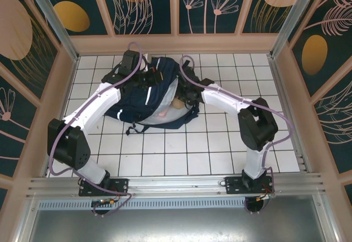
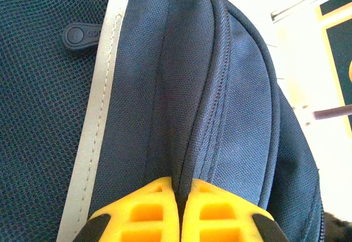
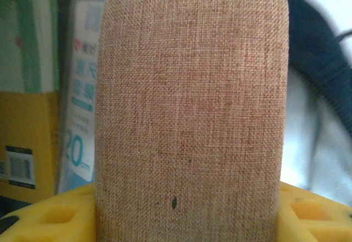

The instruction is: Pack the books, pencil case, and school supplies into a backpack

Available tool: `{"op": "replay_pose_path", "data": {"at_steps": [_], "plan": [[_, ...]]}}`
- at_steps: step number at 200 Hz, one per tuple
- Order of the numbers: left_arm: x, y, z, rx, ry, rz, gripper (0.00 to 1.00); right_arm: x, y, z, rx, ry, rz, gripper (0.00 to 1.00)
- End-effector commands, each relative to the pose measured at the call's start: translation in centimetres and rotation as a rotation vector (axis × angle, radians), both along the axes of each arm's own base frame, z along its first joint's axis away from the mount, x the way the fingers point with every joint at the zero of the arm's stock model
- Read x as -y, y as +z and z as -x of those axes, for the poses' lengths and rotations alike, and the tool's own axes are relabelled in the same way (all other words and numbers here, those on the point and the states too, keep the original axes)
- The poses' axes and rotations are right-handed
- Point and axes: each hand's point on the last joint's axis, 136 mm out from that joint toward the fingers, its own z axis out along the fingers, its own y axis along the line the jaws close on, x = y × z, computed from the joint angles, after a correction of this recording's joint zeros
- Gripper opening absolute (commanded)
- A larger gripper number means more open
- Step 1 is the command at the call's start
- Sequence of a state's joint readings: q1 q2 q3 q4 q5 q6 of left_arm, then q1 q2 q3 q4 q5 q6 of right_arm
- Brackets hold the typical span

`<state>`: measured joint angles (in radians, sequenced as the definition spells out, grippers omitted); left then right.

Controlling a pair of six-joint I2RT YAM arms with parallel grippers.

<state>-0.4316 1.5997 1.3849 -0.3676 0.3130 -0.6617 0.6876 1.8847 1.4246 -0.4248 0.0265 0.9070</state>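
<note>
**Backpack** (image 1: 159,96): navy fabric, the largest item. It lies on the white-tiled worktop (image 1: 220,143), towards the far side. Its mouth is open and pale lining shows at its near edge.

**Tan pouch** (image 3: 192,104): oblong, woven cloth. It sits at the backpack's mouth, over the pale lining. The right gripper (image 3: 187,217) has its jaws clamped on the pouch, one yellow finger at each side.

**Yellow book** (image 3: 27,137): in the backpack's opening, with a barcode label on its cover. Just beside it stands a white cover with blue print (image 3: 82,115).

**Left gripper** (image 2: 179,198): on the backpack's outer shell. The jaws are pressed together, nipping a fold of the fabric where a stitched seam runs in between them.

**Reflective stripe** (image 2: 96,121): grey band on the backpack, between the seamed panel and a mesh panel.

**Rubber tab** (image 2: 82,34): dark and oval, on the backpack's mesh panel.
</note>
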Motion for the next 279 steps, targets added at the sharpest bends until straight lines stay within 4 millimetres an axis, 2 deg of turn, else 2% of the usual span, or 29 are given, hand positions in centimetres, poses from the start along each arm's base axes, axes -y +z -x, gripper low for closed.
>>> {"op": "replay_pose_path", "data": {"at_steps": [1,22,41,55,85,102,123,146,157,163,185,204,237,250,272,275,279], "plan": [[0.6,5.2,0.4,0.115,-0.01,0.113,0.0,-0.8,-2.7,0.9,-0.065,-0.038,0.005,0.44],[0.3,5.4,0.6,0.12,-0.004,0.114,0.0,-0.7,-4.2,1.6,-0.084,-0.042,0.035,0.49],[0.2,5.3,0.7,0.12,0.001,0.111,0.0,-0.6,-4.1,1.7,-0.081,-0.036,0.041,0.68],[0.2,5.3,0.8,0.119,0.002,0.109,0.0,-0.4,-2.8,1.5,-0.047,-0.029,0.046,0.79],[0.0,4.7,0.9,0.108,0.008,0.098,0.0,0.7,1.1,1.3,0.038,-0.01,0.064,0.86],[0.0,4.2,1.0,0.098,0.008,0.095,0.0,2.3,2.2,1.3,0.071,-0.01,0.107,0.86],[-0.2,3.8,1.2,0.088,0.007,0.087,0.0,5.0,2.2,0.5,0.092,-0.006,0.148,0.8],[-0.4,3.5,1.6,0.081,0.006,0.077,0.0,6.7,0.3,-0.6,0.052,0.061,0.109,0.76],[-0.5,3.2,1.8,0.076,0.008,0.069,0.0,5.8,-0.8,-0.4,0.024,0.134,0.084,0.74],[-0.6,3.1,1.9,0.074,0.008,0.067,0.0,7.0,-1.4,-1.2,0.013,0.12,0.097,0.73],[-0.8,2.8,2.3,0.064,0.005,0.058,0.0,7.4,-3.2,-2.1,-0.001,0.161,0.131,0.7],[-0.8,2.9,2.7,0.063,-0.013,0.051,0.0,7.8,-4.5,-3.0,-0.026,0.166,0.112,0.61],[-1.6,2.4,3.9,0.052,-0.025,-0.001,0.0,5.7,-5.3,-3.3,-0.037,0.23,-0.003,0.56],[-1.8,1.9,4.3,0.045,-0.035,-0.019,0.0,5.1,-5.6,-3.3,-0.04,0.248,-0.029,0.44],[-2.3,1.1,4.4,0.038,-0.04,-0.066,0.0,5.7,-5.6,-3.3,-0.033,0.223,-0.006,0.04],[-2.3,1.0,4.4,0.038,-0.04,-0.074,0.0,5.8,-5.6,-3.2,-0.03,0.216,-0.003,0.0],[-2.4,0.8,4.3,0.036,-0.04,-0.085,0.0,6.1,-5.4,-3.2,-0.023,0.206,0.001,0.0]]}}
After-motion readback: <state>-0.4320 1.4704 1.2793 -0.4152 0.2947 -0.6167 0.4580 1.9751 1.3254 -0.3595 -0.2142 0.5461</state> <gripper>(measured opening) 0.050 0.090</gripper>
